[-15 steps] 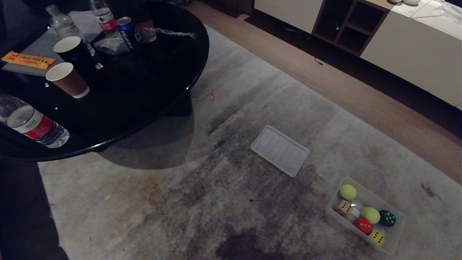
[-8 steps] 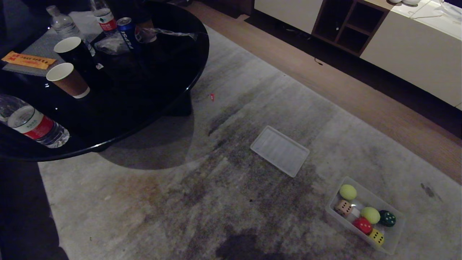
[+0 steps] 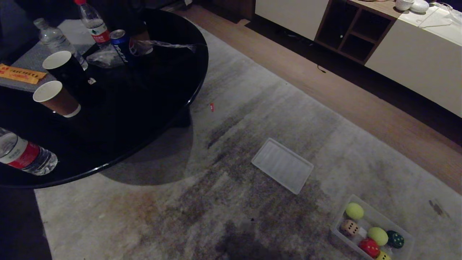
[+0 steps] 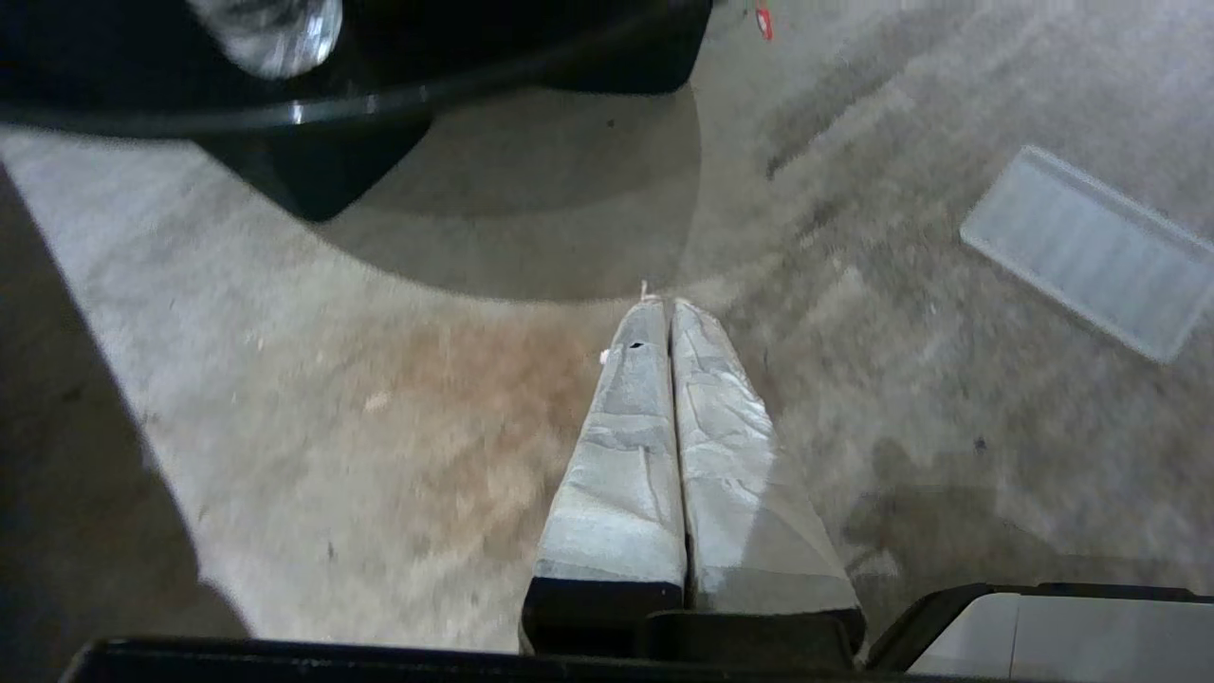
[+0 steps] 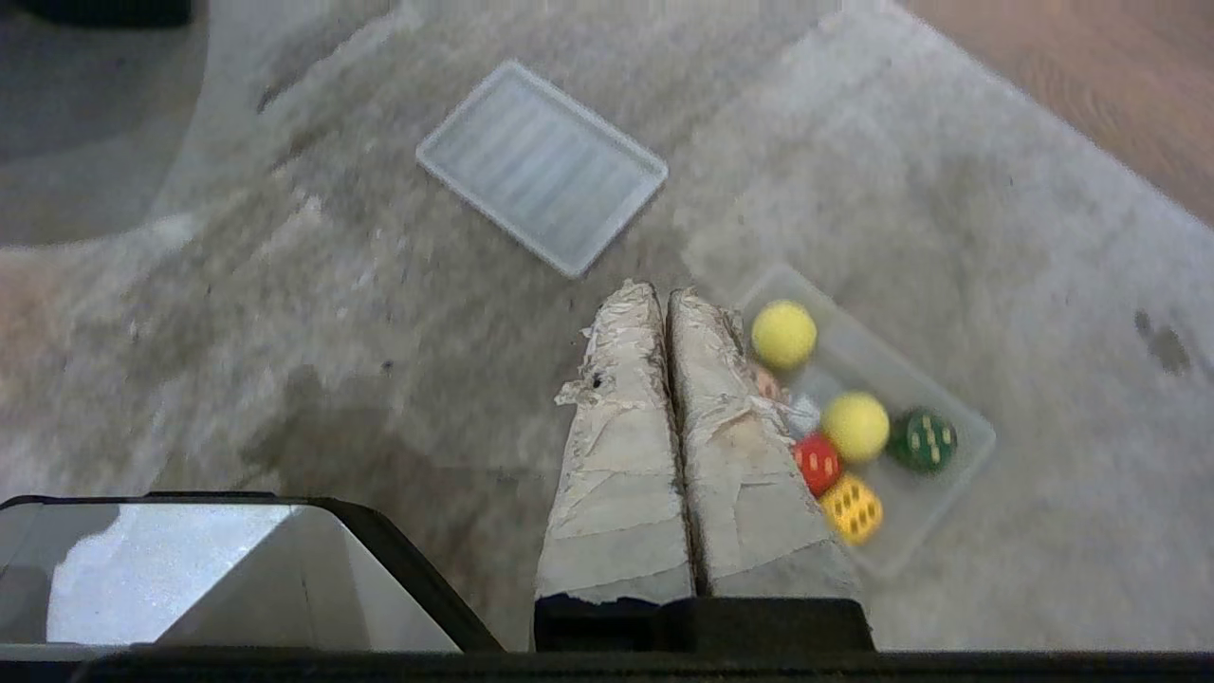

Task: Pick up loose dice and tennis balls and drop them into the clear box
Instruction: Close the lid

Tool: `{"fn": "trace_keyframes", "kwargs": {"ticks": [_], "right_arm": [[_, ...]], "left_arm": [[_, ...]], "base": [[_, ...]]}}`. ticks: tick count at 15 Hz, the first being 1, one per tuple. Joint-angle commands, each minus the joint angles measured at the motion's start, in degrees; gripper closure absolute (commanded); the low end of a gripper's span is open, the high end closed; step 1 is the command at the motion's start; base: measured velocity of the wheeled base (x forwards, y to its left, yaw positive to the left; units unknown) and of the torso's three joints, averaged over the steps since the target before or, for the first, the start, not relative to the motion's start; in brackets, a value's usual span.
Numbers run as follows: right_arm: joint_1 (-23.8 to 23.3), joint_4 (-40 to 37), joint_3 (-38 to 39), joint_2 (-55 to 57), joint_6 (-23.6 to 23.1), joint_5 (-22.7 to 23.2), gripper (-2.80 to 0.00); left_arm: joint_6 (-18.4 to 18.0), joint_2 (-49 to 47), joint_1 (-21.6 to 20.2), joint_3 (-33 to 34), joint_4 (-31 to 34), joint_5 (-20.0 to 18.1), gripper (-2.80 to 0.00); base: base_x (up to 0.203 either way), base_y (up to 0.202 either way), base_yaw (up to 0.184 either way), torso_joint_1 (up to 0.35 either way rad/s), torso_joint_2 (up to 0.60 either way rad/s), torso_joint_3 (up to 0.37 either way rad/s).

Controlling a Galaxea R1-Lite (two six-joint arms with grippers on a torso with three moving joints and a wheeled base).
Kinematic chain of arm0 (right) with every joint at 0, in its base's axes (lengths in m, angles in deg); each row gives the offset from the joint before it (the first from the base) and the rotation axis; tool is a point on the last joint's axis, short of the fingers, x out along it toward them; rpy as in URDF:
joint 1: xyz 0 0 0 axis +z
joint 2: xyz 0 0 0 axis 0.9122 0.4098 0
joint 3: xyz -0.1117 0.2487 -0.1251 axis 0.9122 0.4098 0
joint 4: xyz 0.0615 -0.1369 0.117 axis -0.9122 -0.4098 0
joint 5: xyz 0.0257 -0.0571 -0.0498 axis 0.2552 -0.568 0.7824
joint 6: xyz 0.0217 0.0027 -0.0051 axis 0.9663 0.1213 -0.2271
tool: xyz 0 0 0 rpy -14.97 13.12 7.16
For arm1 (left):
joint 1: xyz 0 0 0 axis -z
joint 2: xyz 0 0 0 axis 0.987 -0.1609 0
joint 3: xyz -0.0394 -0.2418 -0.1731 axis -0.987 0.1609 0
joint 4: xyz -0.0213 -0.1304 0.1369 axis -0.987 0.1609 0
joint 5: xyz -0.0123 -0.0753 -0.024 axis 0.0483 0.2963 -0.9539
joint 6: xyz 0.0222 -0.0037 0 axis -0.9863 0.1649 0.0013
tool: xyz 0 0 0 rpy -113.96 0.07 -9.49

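The clear box [image 3: 383, 217] sits on the rug at the lower right of the head view. Inside it lie two tennis balls [image 3: 354, 211] [image 3: 378, 235] and the dice: beige-pink [image 3: 349, 227], red [image 3: 369, 247], dark green [image 3: 395, 239] and yellow [image 3: 382, 256], the last cut by the picture's edge. In the right wrist view my right gripper [image 5: 664, 294] hangs shut and empty above the rug beside the box [image 5: 934, 375], partly hiding the beige-pink die [image 5: 766, 383]. My left gripper [image 4: 664, 305] is shut and empty over bare rug. Neither arm shows in the head view.
A flat ribbed lid [image 3: 282, 165] lies on the rug between the box and a round black table [image 3: 162, 90]. The table carries bottles, paper cups and a can. A wooden floor strip and a low white cabinet [image 3: 408, 54] run along the far right.
The whole head view has shifted, with everything lower in the picture, so the camera has moved. The box, its contents and the lid keep their places on the rug.
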Motion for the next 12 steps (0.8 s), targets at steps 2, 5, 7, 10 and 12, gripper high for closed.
{"fn": "trace_keyframes", "kwargs": {"ticks": [2, 5, 7, 10, 12], "right_arm": [[0.0, 0.0, 0.0, 0.1, 0.0, 0.0, 0.00], [0.0, 0.0, 0.0, 0.1, 0.0, 0.0, 0.00], [0.0, -0.1, 0.0, 0.1, 0.0, 0.0, 0.00], [0.0, 0.0, 0.0, 0.1, 0.0, 0.0, 0.00], [0.0, -0.1, 0.0, 0.1, 0.0, 0.0, 0.00]], "left_arm": [[-0.3, -0.1, 0.0, 0.1, 0.0, -0.1, 0.00], [0.1, -0.1, 0.0, 0.1, 0.0, 0.0, 0.00], [0.1, -0.1, 0.0, 0.1, 0.1, 0.1, 0.00], [0.3, -0.1, 0.0, 0.1, 0.0, 0.1, 0.00], [0.8, -0.1, 0.0, 0.1, 0.1, 0.4, 0.00]], "base": [[0.186, 0.000, 0.001, 0.003, 0.00, 0.000], [0.124, 0.000, 0.001, 0.002, 0.00, 0.000], [0.000, 0.000, 0.000, 0.000, 0.00, 0.000], [0.000, 0.000, 0.000, 0.000, 0.00, 0.000], [0.000, 0.000, 0.000, 0.002, 0.00, -0.067]]}}
